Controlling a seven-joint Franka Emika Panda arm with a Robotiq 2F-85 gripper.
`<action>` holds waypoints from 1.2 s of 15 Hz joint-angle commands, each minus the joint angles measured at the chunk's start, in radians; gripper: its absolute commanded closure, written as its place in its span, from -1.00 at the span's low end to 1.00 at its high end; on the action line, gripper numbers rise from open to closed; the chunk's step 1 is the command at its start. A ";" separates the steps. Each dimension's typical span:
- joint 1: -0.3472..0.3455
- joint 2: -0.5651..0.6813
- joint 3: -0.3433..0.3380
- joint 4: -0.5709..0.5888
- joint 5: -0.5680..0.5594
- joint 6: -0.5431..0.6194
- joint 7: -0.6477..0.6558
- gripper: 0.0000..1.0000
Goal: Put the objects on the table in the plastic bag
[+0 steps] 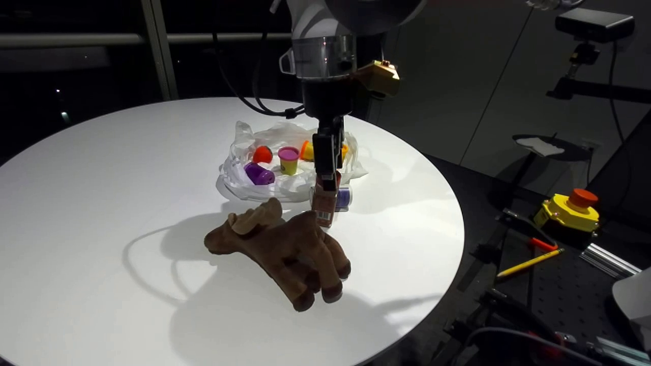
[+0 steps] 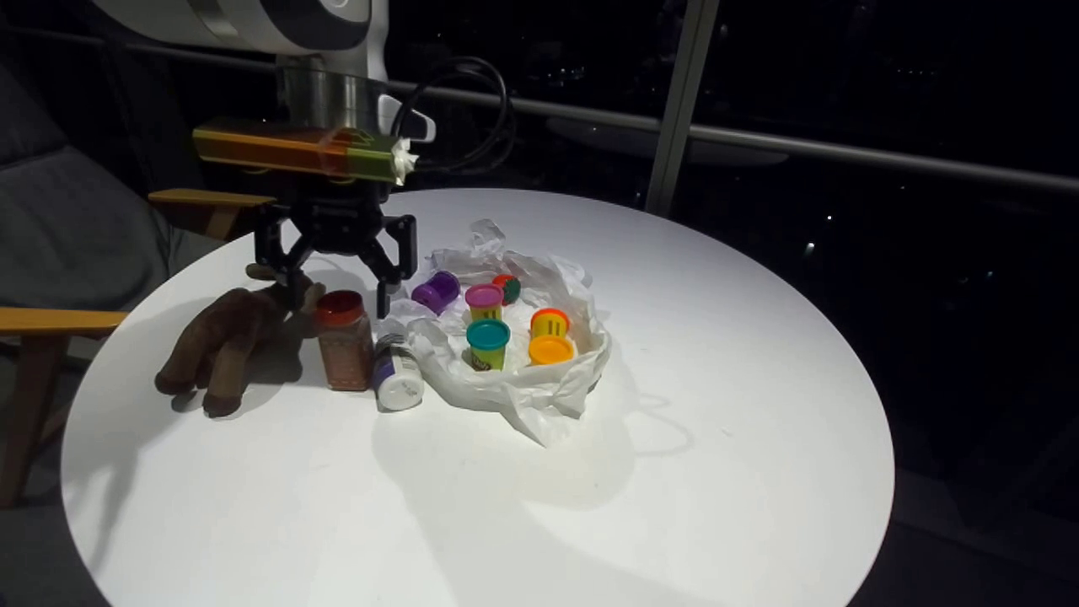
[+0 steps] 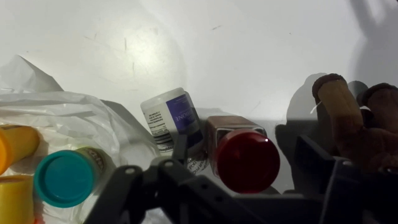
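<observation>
On the white table (image 2: 716, 438) a brown jar (image 2: 346, 358) with a red cap stands upright. My gripper (image 3: 244, 152) is open above it, one finger to each side of the red cap, and gaps show on both sides in the wrist view. A white bottle with a purple label (image 3: 171, 118) lies on its side close by the jar. The brown plush animal (image 1: 285, 249) lies at the jar's other side. The plastic bag (image 2: 531, 405) is spread out, holding a purple tub (image 2: 437, 292), a teal-lidded tub (image 2: 487, 346), several other tubs and a small red toy (image 1: 262, 154).
The bag's crumpled rim reaches right up to the white bottle. In an exterior view a yellow-and-red button box (image 1: 567, 211) and a pencil (image 1: 530, 262) lie off the table. A chair's wooden armrest (image 2: 59, 321) stands near the table edge.
</observation>
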 commanded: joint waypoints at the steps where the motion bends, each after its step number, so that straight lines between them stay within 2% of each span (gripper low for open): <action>1: -0.011 0.001 0.001 -0.010 -0.011 0.041 -0.022 -0.13; 5: -0.015 -0.009 0.003 -0.018 -0.005 0.059 -0.031 0.57; 6: -0.013 -0.015 0.001 -0.019 -0.009 0.061 -0.025 0.63; 9: 0.006 -0.057 -0.016 0.014 -0.027 -0.008 0.045 0.63; 11: 0.029 -0.089 -0.037 0.067 -0.079 -0.034 0.119 0.63; 14: 0.043 -0.081 -0.070 0.225 -0.179 -0.081 0.225 0.63; 18: 0.033 0.027 -0.126 0.430 -0.303 -0.091 0.323 0.63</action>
